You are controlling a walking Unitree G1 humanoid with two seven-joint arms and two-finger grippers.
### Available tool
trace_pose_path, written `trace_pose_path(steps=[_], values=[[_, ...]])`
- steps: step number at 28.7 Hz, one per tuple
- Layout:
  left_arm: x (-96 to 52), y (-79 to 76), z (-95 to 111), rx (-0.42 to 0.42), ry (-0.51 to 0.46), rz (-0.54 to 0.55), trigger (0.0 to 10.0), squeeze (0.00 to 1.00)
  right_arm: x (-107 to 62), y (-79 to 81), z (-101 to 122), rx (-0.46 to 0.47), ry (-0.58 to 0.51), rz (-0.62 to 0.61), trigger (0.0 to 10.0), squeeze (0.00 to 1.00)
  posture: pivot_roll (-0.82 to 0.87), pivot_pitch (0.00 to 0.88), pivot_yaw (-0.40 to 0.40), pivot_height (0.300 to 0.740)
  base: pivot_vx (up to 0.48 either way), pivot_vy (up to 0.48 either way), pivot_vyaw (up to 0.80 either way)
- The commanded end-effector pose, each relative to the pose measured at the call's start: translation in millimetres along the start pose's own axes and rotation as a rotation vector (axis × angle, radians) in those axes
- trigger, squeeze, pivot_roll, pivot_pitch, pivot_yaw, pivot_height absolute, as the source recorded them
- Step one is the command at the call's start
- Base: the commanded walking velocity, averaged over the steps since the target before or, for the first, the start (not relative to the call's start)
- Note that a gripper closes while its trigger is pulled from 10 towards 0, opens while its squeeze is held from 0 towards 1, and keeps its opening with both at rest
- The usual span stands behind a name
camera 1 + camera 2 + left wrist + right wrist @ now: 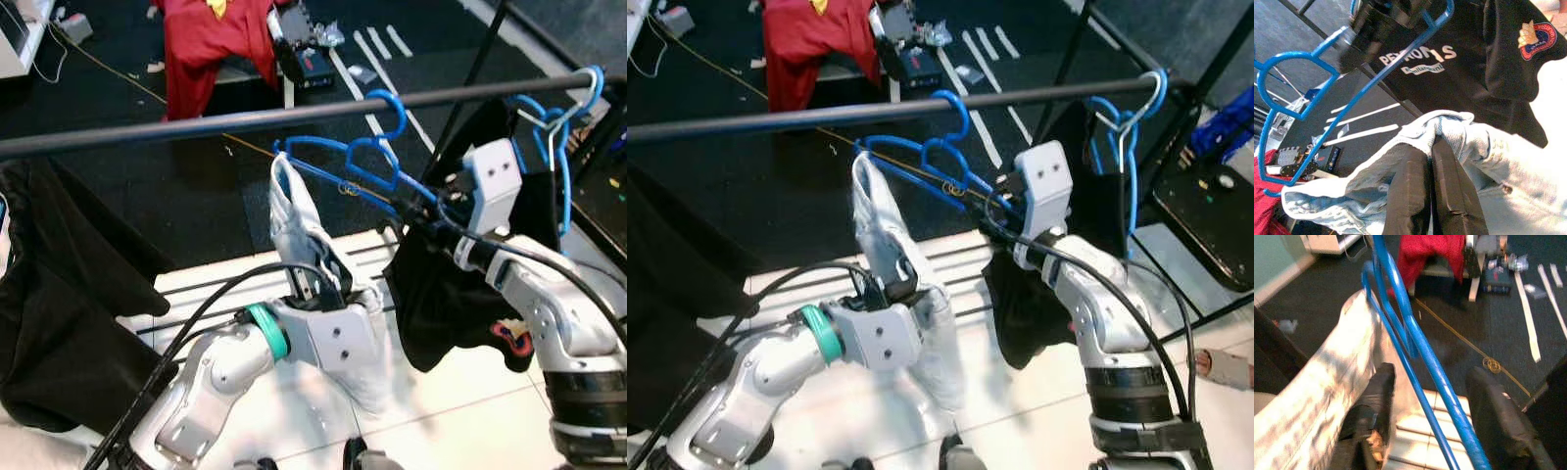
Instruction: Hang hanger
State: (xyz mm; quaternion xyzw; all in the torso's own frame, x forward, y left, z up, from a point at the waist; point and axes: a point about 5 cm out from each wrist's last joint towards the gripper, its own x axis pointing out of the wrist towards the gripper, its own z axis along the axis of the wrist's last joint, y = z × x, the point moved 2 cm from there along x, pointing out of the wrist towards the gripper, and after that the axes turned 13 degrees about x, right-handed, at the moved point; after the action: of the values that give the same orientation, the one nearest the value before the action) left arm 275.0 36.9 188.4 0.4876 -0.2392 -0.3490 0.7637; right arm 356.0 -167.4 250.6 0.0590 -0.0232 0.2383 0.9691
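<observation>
Progress: hanger (364, 162) hook over rail (245, 119), looks hung or nearly; release + pull-back left | R gripper (1425, 406): fingers parted round hanger's lower bar, not clamped | L gripper (1432, 191): fingers pressed together on pale jeans (313, 255) draped on hanger | Text: black shirt (1484, 58) reads "PETRON S", partly legible; round badge unreadable

Dark horizontal metal rail (196, 124) bare left of blue plastic hanger (362, 162); rightward, black printed shirt (441, 294) and further blue hangers (558, 147) crowd passage.
</observation>
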Motion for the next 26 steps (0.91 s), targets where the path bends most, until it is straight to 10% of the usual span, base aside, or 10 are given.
trace_pose_path(steps=[1,7,8,22,26], values=[[0.6,-0.8,4.9,0.003,-0.037,-0.005,10.0,0.0,1.9,-2.5,7.2,0.01,-0.053,0.007,10.0,1.0,-0.18,0.178,0.068,0.74,0.0,0.0,0.0],[0.6,0.4,3.9,0.007,-0.037,-0.004,10.0,0.0,4.9,0.2,15.5,-0.004,-0.084,0.024,10.0,1.0,-0.18,0.177,0.066,0.74,0.0,0.0,0.0],[0.3,0.3,3.8,0.008,-0.036,-0.003,10.0,0.0,4.3,1.3,15.7,-0.011,-0.077,0.031,10.0,0.0,-0.18,0.177,0.065,0.74,0.0,0.0,0.0],[1.0,-1.3,4.2,0.007,-0.032,-0.007,10.0,0.0,-26.9,5.1,0.8,-0.073,0.091,0.136,10.0,0.0,-0.19,0.182,0.063,0.74,0.0,0.0,0.0],[1.5,-1.6,4.4,0.007,-0.036,-0.009,10.0,0.0,-34.4,1.7,0.8,-0.092,0.111,0.142,8.5,0.0,-0.19,0.183,0.065,0.74,0.0,0.0,0.0]])
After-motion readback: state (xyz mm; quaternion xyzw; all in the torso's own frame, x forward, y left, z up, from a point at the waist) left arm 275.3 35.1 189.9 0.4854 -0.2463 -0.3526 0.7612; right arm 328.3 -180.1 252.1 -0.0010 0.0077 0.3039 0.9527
